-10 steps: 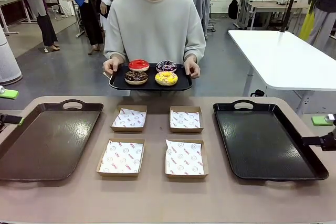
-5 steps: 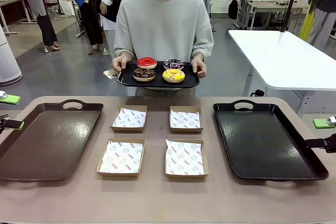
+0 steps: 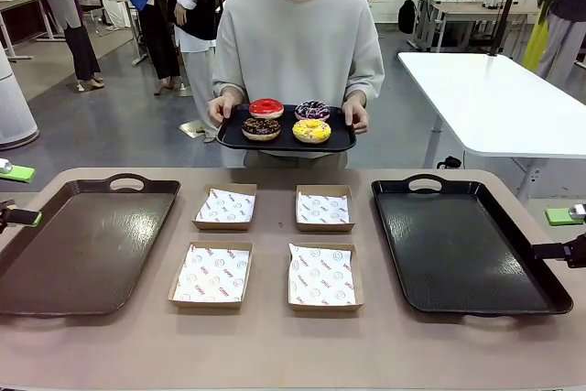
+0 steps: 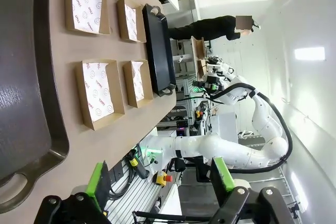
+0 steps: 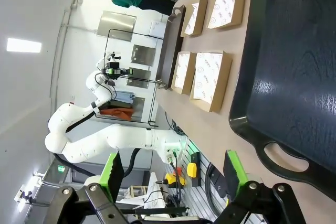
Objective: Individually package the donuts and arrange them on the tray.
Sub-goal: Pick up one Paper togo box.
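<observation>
Nearest you, the desk (image 3: 275,354) is carrying four empty boxes (image 3: 212,274) between a brown tray (image 3: 82,244) and a black tray (image 3: 458,244). Your left jaws and right jaws are hanging wide open, gripping nothing, at its two ends. Beyond the far edge, a person (image 3: 298,34) is holding the donuts (image 3: 311,130) on a small tray (image 3: 238,143), roughly midway between both arms and well apart from either.

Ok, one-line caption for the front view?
Person holding a small tray of four donuts behind the table, where four paper-lined boxes sit between a brown tray and a black tray.
</observation>
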Robot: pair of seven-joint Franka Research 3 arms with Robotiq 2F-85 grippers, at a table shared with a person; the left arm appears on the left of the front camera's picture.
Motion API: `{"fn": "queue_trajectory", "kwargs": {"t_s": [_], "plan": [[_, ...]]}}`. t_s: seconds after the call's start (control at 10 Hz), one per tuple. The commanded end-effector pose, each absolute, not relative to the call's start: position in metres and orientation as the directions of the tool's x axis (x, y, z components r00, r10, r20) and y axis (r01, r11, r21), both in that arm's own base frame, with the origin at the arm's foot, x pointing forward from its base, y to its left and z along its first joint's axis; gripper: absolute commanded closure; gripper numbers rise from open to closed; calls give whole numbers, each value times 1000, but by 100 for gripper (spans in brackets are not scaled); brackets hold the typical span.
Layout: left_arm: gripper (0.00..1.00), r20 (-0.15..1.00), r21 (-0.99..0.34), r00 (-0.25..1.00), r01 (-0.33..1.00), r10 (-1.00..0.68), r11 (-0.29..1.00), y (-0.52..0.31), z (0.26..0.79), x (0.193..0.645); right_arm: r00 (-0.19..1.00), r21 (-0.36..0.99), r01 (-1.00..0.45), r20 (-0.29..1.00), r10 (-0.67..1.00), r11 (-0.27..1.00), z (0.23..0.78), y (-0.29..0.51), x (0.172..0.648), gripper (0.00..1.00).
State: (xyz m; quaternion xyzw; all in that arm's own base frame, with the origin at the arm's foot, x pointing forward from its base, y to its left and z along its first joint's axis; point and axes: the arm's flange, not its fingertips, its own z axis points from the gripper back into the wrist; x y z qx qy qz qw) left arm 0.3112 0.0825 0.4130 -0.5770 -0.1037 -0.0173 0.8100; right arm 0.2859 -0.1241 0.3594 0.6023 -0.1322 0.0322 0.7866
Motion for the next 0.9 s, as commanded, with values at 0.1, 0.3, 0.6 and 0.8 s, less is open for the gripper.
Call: {"fn": "queue_trajectory", "kwargs": {"t_s": [0.1,0.3,0.6,0.8], "plan": [[0,191,-935,977,151,95,322,83,413,311,961,941,-218,252,-110,258,359,-124,286,0],[0,191,-935,977,151,95,322,83,413,311,961,941,-218,252,-110,258,359,-124,286,0],[0,191,-935,977,151,95,322,83,413,311,961,941,-218,252,-110,258,359,-124,286,0],[0,191,-935,977,151,95,322,83,413,311,963,939,-210,246,-107,271,360,-124,286,0]]}}
